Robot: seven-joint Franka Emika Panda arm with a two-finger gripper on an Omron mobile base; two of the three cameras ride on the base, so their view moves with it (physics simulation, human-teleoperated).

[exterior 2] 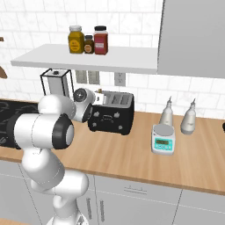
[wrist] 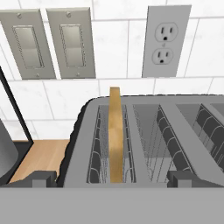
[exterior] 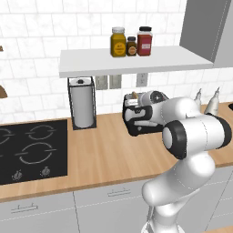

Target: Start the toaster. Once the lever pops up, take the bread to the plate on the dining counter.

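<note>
Simulated kitchen, white arm reaching over a light-wood bench [exterior 2: 132,158] toward the black toaster [exterior 2: 112,115] against the tiled wall. End effector [wrist: 113,178] poised just above the toaster's top, jaws spread wide with nothing between them, dark tips straddling the near slot. Bread [wrist: 115,135] standing upright in the left slot, thin crust edge facing the hand camera, top poking slightly above the slot rim; second slot, at 3 o'clock of it, bare wire only. Switch plates and a wall outlet [wrist: 166,41] at 12 o'clock above the toaster in the hand view. From the left base view, toaster [exterior: 136,119] partly masked by the wrist, paper towel holder [exterior: 83,104] at 9 o'clock of it, black stove [exterior: 32,152] further to 9 o'clock. From the right base view, small digital scale [exterior 2: 163,139] at 4 o'clock of the toaster, two shakers [exterior 2: 178,115] near the wall beyond it, three jars [exterior 2: 88,40] on the shelf at 12 o'clock. Lever hard to make out from these angles, but start step judged already done. Slice likely light, soft and crumbly: best pinched across its flat faces near the exposed top edge, gently, then lifted straight up clear of the wire guides to avoid tearing or snagging.
</note>
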